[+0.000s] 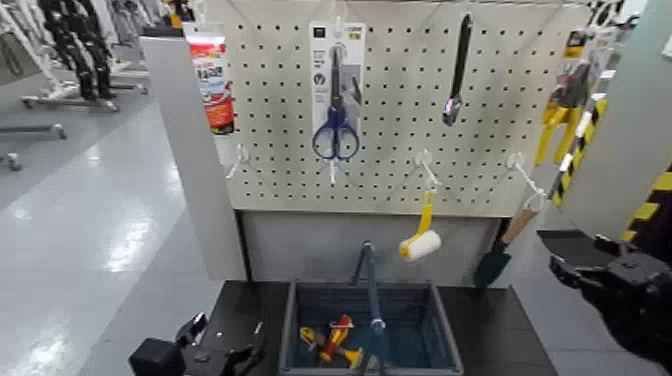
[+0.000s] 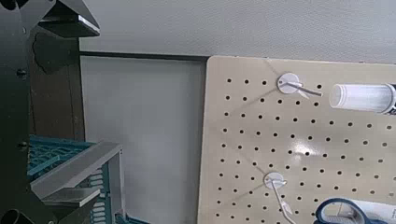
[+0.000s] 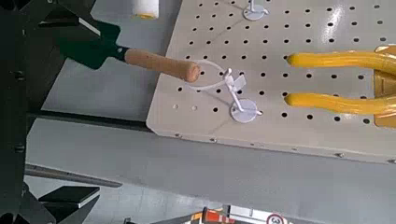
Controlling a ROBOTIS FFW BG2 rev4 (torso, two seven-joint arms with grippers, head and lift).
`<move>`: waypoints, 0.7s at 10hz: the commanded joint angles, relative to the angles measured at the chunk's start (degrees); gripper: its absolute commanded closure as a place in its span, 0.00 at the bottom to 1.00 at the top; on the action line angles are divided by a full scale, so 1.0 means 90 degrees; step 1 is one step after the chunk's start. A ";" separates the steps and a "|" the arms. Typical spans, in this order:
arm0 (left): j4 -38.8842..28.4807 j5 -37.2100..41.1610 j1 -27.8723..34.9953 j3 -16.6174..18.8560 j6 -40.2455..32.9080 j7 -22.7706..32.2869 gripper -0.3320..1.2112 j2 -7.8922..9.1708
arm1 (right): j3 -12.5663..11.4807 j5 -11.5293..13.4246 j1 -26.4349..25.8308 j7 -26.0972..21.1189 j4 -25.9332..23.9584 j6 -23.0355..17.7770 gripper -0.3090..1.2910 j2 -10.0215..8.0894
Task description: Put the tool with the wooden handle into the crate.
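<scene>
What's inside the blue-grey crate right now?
In the crate lies a red-and-yellow tool. The hoop handle crosses in front, so whatever sits directly behind it can't be seen.

Open to pass over the tabletop's [image 1: 512, 335] right side, between right tool [image 1: 576, 253] and hanging trowel [image 1: 492, 263]. Obstructed above the crate's back edge by the hanging paint roller [image 1: 421, 243]. Closed off behind by the pegboard [image 1: 280, 190]. Split above the crate by its raised handle [image 1: 372, 290]; roomier right of it, partly filled left by red-and-yellow items [image 1: 333, 340]. Crowded near the left front corner by the left tool [image 1: 230, 325].
</scene>
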 commanded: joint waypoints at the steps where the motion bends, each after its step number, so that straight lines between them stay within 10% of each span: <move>1: 0.0000 -0.0001 -0.0011 0.0000 0.0016 -0.0002 0.28 -0.0010 | 0.0339 -0.0033 -0.0453 0.0131 0.0509 -0.0020 0.27 -0.0199; 7: 0.0029 -0.0001 -0.0041 -0.0020 0.0006 -0.0002 0.28 -0.0020 | 0.1160 -0.0199 -0.1400 0.0648 0.1671 -0.0205 0.26 -0.0395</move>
